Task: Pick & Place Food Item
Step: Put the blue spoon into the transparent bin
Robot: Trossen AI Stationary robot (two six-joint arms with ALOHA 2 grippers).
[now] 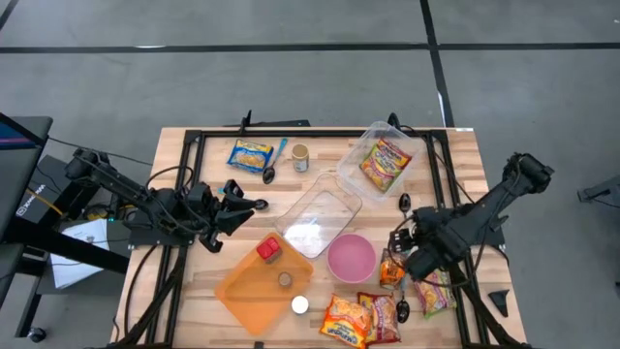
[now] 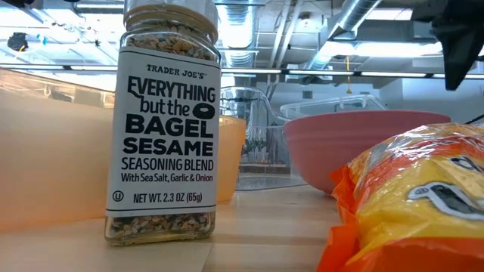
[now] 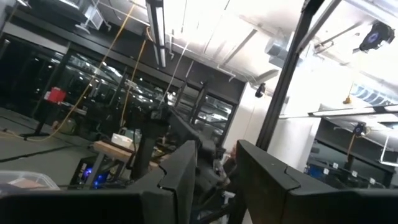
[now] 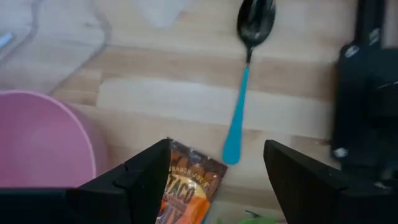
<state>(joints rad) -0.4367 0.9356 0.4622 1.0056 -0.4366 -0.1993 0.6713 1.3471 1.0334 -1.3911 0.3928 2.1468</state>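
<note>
A small orange snack packet (image 1: 390, 270) lies flat on the table just right of the pink bowl (image 1: 351, 257). My right gripper (image 1: 398, 254) hangs open right over it. In the right wrist view the packet's top end (image 4: 186, 186) shows between the two spread fingers, below them, and I cannot tell whether they touch it. My left gripper (image 1: 254, 206) is held level over the table's left half, pointing toward the right edge. It is open and empty, and its wrist view (image 3: 217, 180) shows only the room.
A blue-handled spoon (image 4: 239, 124) lies just beyond the packet. More snack packets (image 1: 349, 320) (image 1: 433, 291) lie at the near edge. An orange tray (image 1: 242, 291) holds a red item (image 1: 268, 250). A seasoning jar (image 2: 165, 121), glass dish (image 1: 320, 213) and clear tub (image 1: 386, 160) stand nearby.
</note>
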